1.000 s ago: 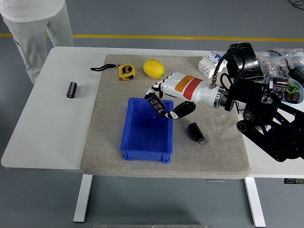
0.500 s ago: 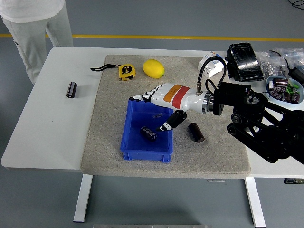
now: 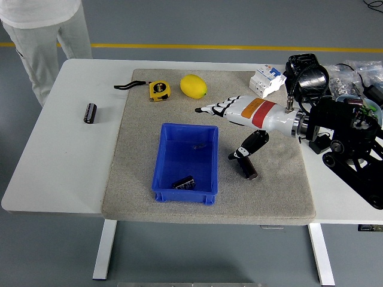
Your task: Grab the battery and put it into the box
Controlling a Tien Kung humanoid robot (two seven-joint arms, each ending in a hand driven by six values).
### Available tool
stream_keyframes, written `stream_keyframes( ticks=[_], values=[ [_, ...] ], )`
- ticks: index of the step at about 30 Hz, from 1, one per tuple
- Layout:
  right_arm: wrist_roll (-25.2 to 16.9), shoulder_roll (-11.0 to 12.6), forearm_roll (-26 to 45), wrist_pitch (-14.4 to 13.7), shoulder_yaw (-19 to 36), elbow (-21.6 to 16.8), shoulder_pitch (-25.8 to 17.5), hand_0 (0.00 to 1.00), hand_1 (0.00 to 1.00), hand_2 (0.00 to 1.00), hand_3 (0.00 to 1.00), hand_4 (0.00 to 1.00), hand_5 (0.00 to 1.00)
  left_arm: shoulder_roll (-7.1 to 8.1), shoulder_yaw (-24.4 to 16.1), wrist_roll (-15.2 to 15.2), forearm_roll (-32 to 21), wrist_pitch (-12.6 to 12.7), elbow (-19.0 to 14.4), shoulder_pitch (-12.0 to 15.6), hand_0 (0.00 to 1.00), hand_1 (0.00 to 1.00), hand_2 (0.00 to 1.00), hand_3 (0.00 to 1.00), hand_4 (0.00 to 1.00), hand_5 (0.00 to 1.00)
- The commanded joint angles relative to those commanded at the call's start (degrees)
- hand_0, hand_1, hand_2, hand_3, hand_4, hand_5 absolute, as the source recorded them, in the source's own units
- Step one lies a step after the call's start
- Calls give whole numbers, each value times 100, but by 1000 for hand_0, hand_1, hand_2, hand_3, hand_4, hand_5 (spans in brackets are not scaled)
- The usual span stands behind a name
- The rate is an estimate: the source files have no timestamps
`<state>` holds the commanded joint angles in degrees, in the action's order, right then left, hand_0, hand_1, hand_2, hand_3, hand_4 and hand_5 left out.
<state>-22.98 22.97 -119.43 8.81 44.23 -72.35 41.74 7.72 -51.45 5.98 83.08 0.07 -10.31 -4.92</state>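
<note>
Nearest me, one battery (image 3: 184, 182) lay inside the blue box (image 3: 205, 159), at its near end against the front wall; nothing else was in it that I could make out. So one placement looked done. Just right of the box, a second battery (image 3: 249, 168) lay on the grey mat (image 3: 139, 155), and the right hand (image 3: 230, 128) hung over it, fingers spread and straight, thumb pointing down close to that battery, holding nothing. I judged the next move would call for lowering and closing on it, then carrying it left over the box wall. Further off sat a tape measure (image 3: 158, 89), a lemon (image 3: 194, 86), and a third battery (image 3: 90, 112) alone on the bare desk (image 3: 60, 161). A person (image 3: 42, 36) stood at the far corner.
</note>
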Motion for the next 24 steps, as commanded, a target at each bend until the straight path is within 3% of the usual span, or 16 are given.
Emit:
stream_keyframes(
  ticks=[3, 4, 7, 24],
  values=[
    [-13, 191, -25, 3, 56, -32, -132, 802, 788, 895, 998, 998, 166, -17, -34, 5, 20, 6, 0, 3, 652, 671, 733, 709, 667, 732],
    [-20, 217, -37, 4, 45, -6, -161, 797, 785, 876, 958, 998, 161, -22, -42, 6, 29, 5, 0, 3, 652, 672, 735, 710, 667, 735],
    [-22, 247, -128, 23, -26, 136, -265, 797, 785, 876, 958, 998, 161, -41, -43, 10, 18, 8, 0, 6, 652, 672, 735, 710, 667, 735],
    [-68, -48, -213, -103, -389, 1092, -413, 791, 780, 873, 916, 998, 138, -57, 47, -21, -56, 11, 0, -24, 652, 674, 737, 710, 663, 740]
  ],
)
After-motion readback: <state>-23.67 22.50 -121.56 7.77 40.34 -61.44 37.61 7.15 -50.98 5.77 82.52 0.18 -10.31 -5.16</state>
